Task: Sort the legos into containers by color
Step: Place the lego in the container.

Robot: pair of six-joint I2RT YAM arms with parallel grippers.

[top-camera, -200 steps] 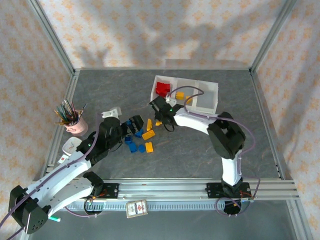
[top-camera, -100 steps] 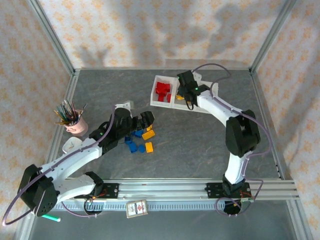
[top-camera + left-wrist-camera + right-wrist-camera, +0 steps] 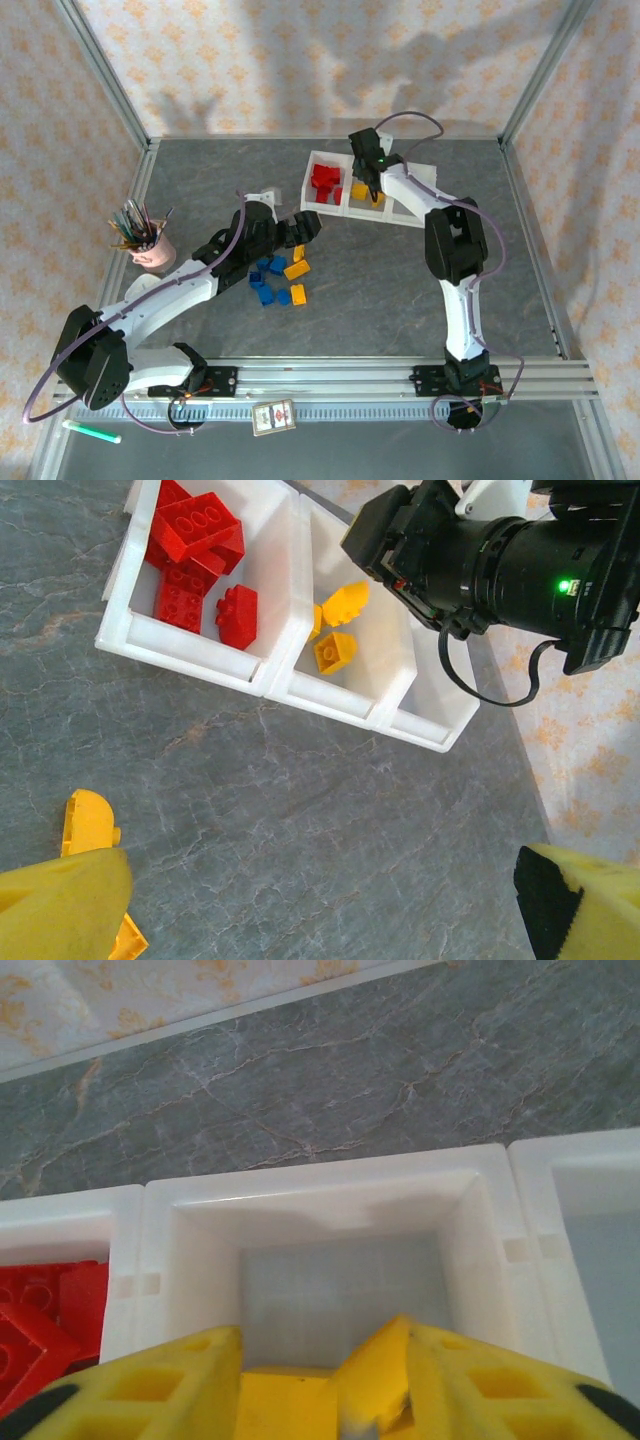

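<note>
The white three-bin tray [image 3: 424, 182] lies at the back of the table. Its left bin [image 3: 265, 600] holds red legos [image 3: 323, 180] [image 3: 195, 555], and the middle bin [image 3: 330, 1200] holds yellow ones [image 3: 336, 650]. My right gripper [image 3: 368, 186] [image 3: 325, 1390] hangs over the middle bin, partly open and opening. Loose blue legos [image 3: 265, 292] and yellow legos [image 3: 296, 268] lie mid-table. My left gripper [image 3: 306, 227] hovers just beyond that pile, wide open over bare table, with its fingers [image 3: 60, 900] far apart. One yellow lego [image 3: 88, 820] lies by its left finger.
A pink cup of pens [image 3: 150, 248] stands at the left edge. A green marker [image 3: 95, 432] and a small card [image 3: 272, 417] lie by the front rail. The tray's right bin [image 3: 440, 695] looks empty. Metal frame posts ring the table.
My right gripper has gone from the loose pile up to the tray and now sits over the middle bin. My left gripper has reached further right and away, past the pile.
</note>
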